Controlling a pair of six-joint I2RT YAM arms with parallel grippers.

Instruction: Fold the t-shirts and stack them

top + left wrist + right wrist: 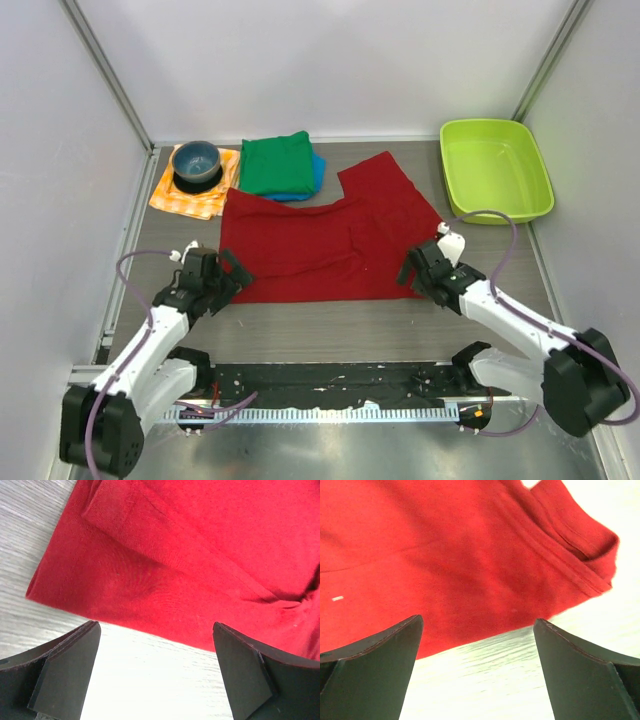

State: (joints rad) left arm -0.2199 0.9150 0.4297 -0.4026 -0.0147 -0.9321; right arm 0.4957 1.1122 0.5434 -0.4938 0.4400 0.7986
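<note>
Okay, so the dark red t-shirt [330,240] is laid out flat across the middle of the desk [330,325] in the top view, with one sleeve stuck out toward the upper right. The left fingers [65,672] are parked at its lower left corner and held wide apart, with nothing gripped. In the left wrist view only bare desk is seen between them, and the shirt's edge is just beyond the tips, with a folded-over layer visible near the upper left. Same deal on the other side: the right fingers [375,665] are spread wide apart at the lower right corner, nothing is clamped, and the hem is seen just past them with a sleeve cuff in the upper right.

Further back, left of centre, the green t-shirt [277,163] is folded and stacked on the blue t-shirt [316,172], which is only seen peeking out along the right and bottom, right at the red shirt's top edge. A checked cloth [178,198] with a bowl [196,160] set on it is found upper left, and a lime tub [497,168] upper right.
</note>
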